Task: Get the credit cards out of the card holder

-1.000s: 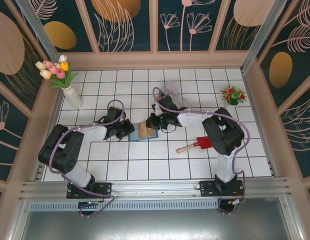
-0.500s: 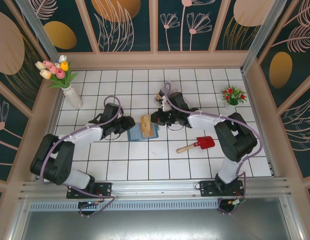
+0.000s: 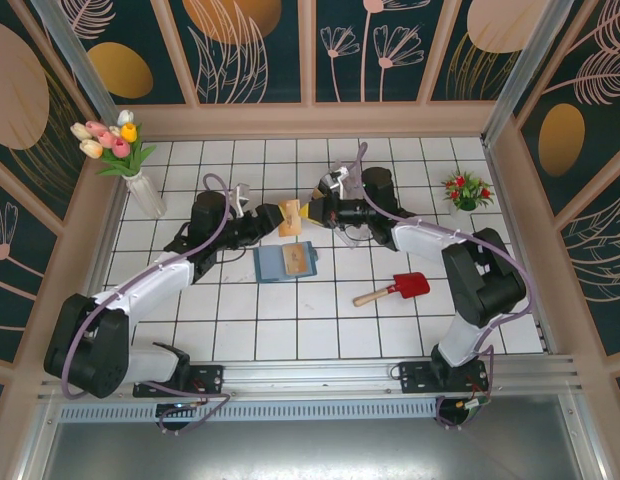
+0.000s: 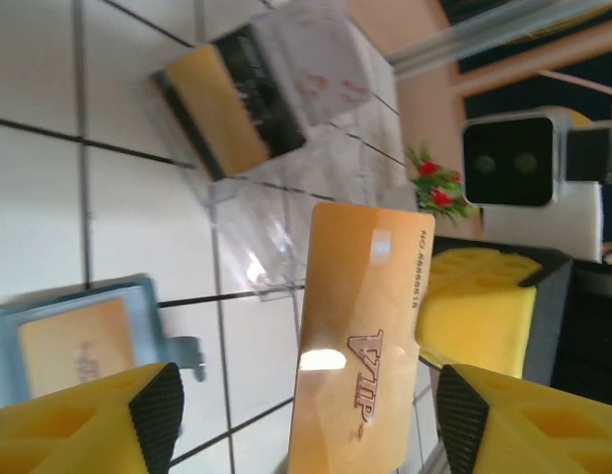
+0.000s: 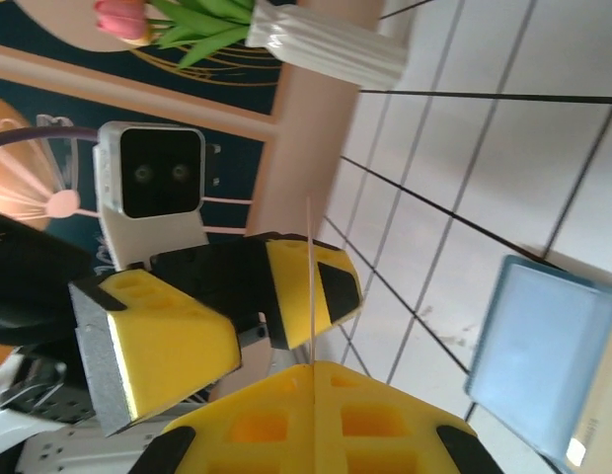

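Note:
A tan credit card [image 3: 288, 217] marked VIP [image 4: 360, 365] hangs upright above the table between the two grippers. My right gripper [image 3: 308, 212] is shut on the card's edge [image 5: 311, 286], its fingertips meeting at the card [image 5: 312, 370]. My left gripper [image 3: 268, 221] is open, its fingers [image 4: 153, 400] standing apart on either side of the card without touching it. The slate-blue card holder [image 3: 270, 264] lies open on the tiles below, with another tan card [image 4: 74, 355] showing in its pocket [image 4: 49, 306]. A dark grey card [image 4: 262, 79] lies in the clear box.
A clear plastic box [image 4: 321, 59] sits behind the grippers with a tan card beside the dark one. A red-bladed toy shovel [image 3: 395, 289] lies right of the holder. A small potted plant [image 3: 466, 189] stands back right, a vase of tulips [image 3: 140, 185] back left.
Both grippers rose and moved back from the holder, lifting the tan card off it. The left gripper opened and let go of the holder; the right stays shut on the card.

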Motion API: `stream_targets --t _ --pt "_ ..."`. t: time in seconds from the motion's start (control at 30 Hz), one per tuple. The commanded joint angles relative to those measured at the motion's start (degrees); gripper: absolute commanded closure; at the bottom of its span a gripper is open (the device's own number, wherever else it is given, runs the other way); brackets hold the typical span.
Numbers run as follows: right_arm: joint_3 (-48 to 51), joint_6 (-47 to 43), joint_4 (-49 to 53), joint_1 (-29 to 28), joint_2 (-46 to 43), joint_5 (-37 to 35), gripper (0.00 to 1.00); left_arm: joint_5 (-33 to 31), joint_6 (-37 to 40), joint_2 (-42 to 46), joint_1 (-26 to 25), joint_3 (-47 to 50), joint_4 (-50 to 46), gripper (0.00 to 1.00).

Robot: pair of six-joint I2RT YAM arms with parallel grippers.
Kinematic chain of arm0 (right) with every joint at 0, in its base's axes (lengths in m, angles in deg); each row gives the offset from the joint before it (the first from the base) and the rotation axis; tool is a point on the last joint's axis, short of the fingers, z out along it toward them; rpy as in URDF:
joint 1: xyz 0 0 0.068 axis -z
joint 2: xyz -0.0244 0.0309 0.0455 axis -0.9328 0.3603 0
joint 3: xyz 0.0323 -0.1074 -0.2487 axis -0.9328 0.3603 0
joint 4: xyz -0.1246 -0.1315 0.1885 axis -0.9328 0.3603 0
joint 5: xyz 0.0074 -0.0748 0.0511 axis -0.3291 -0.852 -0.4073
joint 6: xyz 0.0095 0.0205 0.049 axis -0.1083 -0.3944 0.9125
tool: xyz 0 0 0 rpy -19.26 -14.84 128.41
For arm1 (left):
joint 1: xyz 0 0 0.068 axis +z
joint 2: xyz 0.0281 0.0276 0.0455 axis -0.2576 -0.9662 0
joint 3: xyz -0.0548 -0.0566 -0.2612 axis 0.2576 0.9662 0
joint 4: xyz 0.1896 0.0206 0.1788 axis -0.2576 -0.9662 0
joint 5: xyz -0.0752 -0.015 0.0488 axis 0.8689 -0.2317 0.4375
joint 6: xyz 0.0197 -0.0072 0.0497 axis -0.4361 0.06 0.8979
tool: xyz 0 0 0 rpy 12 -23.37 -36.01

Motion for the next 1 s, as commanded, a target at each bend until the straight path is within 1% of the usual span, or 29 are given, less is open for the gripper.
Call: stream_targets --t 0.0,0.03,0.13,0.23,0.33,0.37,0.4,0.47,0.53,0.63,0.73,0.8,0.9,0.97 --pt "1.4 4.4 -8.3 0.6 -3.1 4.8 1.00 5.8 -1.8 0.4 0.1 1.0 8.7 0.40" --pt "1.7 4.9 -8.9 0.8 -3.3 5.0 1.00 6.1 -2.4 0.6 0.1 1.7 10.4 0.46" --pt "2.7 7.5 -12.1 0.9 -3.9 6.2 1.00 8.7 -5.9 0.7 0.2 3.6 17.9 0.59" --pt "3.2 10.7 -16.2 1.0 -4.1 7.1 1.00 10.2 -8.6 0.4 0.1 4.8 22.7 0.74" --pt "3.1 11.0 -17.0 1.0 -4.5 7.0 1.00 10.5 -10.4 0.8 0.1 5.4 25.9 0.92" --pt "3.4 10.9 -16.9 1.0 -4.9 6.6 1.00 10.4 -11.1 1.0 0.1 5.5 27.3 1.00" --pt "4.0 11.1 -16.9 0.8 -5.3 5.7 0.99 10.1 -12.5 1.2 0.1 5.6 28.8 1.00" --pt "5.6 11.9 -17.7 0.3 -6.5 2.4 0.85 9.2 -15.3 1.6 0.0 5.8 31.6 1.00" --pt "6.7 12.8 -18.9 -1.0 -7.6 -0.8 0.73 7.7 -16.2 2.2 -0.2 5.7 31.7 1.00" --pt "6.0 14.0 -19.3 -2.7 -7.8 -2.6 0.68 5.6 -17.2 3.6 -0.3 5.8 31.6 1.00" --pt "5.4 15.0 -19.9 -5.4 -7.9 -4.5 0.68 4.5 -19.4 4.6 -0.4 6.3 33.6 1.00" --pt "5.2 16.0 -20.5 -6.4 -7.5 -5.2 0.72 3.9 -20.9 5.3 -0.4 6.8 34.7 1.00" --pt "6.0 18.5 -23.5 -7.2 -7.7 -6.9 0.83 3.0 -21.6 6.8 -0.5 7.7 34.8 1.00" --pt "6.6 18.5 -23.9 -7.3 -8.3 -8.1 0.90 2.6 -20.6 7.6 -0.5 8.0 32.9 1.00"
